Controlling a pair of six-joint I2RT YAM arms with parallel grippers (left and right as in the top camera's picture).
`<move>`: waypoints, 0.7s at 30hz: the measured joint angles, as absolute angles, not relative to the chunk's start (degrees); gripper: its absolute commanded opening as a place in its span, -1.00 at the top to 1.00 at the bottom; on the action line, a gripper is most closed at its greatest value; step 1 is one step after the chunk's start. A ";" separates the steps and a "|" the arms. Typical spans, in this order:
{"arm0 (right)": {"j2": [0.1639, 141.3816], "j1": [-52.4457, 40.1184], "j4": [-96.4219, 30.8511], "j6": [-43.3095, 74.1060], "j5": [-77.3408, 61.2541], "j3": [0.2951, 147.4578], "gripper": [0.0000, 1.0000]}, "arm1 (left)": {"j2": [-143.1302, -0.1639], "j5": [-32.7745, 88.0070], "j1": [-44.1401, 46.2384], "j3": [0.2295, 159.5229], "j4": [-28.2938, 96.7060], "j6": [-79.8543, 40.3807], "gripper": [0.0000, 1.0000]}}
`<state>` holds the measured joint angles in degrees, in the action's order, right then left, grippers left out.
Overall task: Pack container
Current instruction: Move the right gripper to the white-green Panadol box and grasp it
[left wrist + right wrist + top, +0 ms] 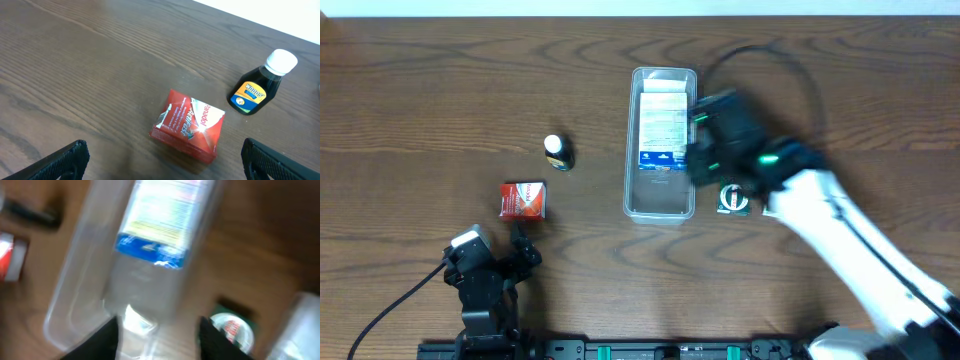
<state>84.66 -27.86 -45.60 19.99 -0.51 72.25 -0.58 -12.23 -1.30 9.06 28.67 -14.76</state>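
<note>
**Right claw (160, 341) spread above the container (660, 208)**

Blurred, it hangs with nothing clamped over the clear container, which lies lengthwise in the middle of the surface (420, 100) with a blue-and-white box (663, 125) inside toward its far end. A green-and-white pack (733, 199) sits just beside its right wall. Left claw (161, 159) is apart too, empty, near a red box (189, 125); a dark white-capped bottle (257, 85) sits beyond.

Right wrist view is smeared: print on the box (157, 225) in the container (65, 305) cannot be read. Overhead, the container's 3 o'clock wall is covered by the right gripper (698, 150); the green pack (732, 199) at its 4 o'clock is partly masked by the right arm (840, 230). In the left wrist view, the left gripper (165, 172) is cropped at 6 o'clock.
</note>
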 measured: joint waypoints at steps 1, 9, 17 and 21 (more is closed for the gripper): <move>83.35 -25.12 -47.44 20.91 -0.40 72.27 -0.38 | -0.58 -12.21 -1.30 9.06 28.67 -14.76 -0.96; 83.24 -8.78 -60.64 24.95 0.45 70.63 -0.84 | -0.58 -12.21 -1.30 9.06 28.69 -14.76 -0.96; 84.01 -3.70 -53.63 23.92 0.60 60.12 -0.88 | -0.58 -12.21 -1.30 9.06 28.67 -14.76 -0.96; 84.23 -3.70 -44.21 22.81 0.27 53.82 -0.72 | -0.58 -12.21 -1.30 9.06 28.67 -14.76 -0.97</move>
<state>84.23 -3.70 -44.21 22.81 0.27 53.82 -0.58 -12.21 -1.30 9.06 28.67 -14.76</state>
